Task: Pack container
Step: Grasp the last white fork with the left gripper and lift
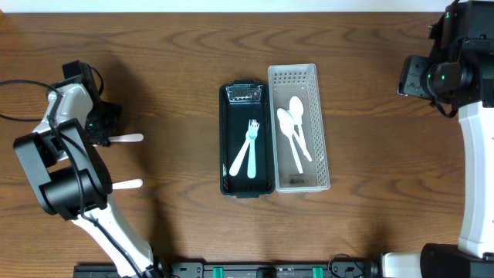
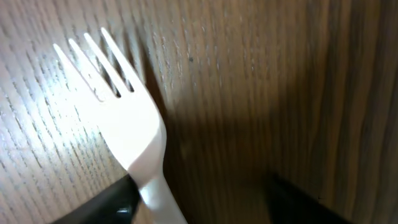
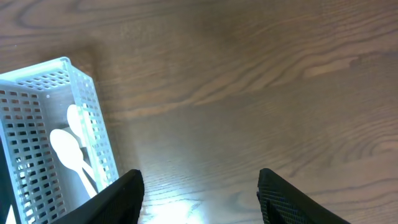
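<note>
On the dark wooden table [image 1: 177, 62], a white perforated plastic basket [image 1: 312, 93] of white spoons [image 1: 293, 123] sits against the black rectangular container [image 1: 230, 123] holding two pale forks [image 1: 248, 147]. My right gripper [image 3: 199, 196] gapes empty; my left gripper [image 2: 199, 199], open, straddles a white plastic fork [image 2: 134, 127].

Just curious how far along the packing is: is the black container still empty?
Not empty: the black container holds two forks, seen from overhead.

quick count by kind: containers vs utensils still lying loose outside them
containers: 2 (dark tray, white basket)
utensils loose on the table: 2 (fork, white handle with its head hidden)
total: 4
</note>
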Robot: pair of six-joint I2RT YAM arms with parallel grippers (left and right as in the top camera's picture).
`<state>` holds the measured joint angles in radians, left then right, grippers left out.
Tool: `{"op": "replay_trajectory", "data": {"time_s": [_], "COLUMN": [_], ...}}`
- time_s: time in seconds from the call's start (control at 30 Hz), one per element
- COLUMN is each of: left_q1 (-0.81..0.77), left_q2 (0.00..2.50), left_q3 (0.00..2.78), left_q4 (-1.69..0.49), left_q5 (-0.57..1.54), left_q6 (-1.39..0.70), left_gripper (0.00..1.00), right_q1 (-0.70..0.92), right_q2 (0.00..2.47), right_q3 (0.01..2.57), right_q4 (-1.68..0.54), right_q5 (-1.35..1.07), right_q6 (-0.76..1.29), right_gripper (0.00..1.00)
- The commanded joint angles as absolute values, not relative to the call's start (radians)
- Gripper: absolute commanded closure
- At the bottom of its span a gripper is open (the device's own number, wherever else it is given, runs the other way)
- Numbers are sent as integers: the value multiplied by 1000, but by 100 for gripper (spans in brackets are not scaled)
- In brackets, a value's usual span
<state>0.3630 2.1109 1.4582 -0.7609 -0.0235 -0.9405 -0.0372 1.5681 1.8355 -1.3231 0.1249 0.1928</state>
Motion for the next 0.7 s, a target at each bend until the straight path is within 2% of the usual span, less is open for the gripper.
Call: {"op": "replay_trajectory", "data": {"time_s": [0.0, 0.1, 0.33, 0.67], "left_q1": [365, 365, 365, 332], "left_q2": [2185, 2185, 2182, 2056], "left_q3": [1398, 1398, 1399, 1436], "left_q4": [-799, -799, -802, -846], "left_q5": [-7, -7, -7, -7], "left_q6": [-928, -928, -891, -713], "left_gripper": [46, 66, 94, 94], "right_q1": [-48, -48, -48, -48], "right_q2": [1573, 1573, 1573, 1573], "right_q3": [1837, 1837, 1837, 1837], "right_q4": [-1325, -1325, -1328, -1327], "right_q5": [131, 132, 131, 131], "right_q6": [178, 178, 178, 178], "right_gripper": [38, 38, 38, 39]}}
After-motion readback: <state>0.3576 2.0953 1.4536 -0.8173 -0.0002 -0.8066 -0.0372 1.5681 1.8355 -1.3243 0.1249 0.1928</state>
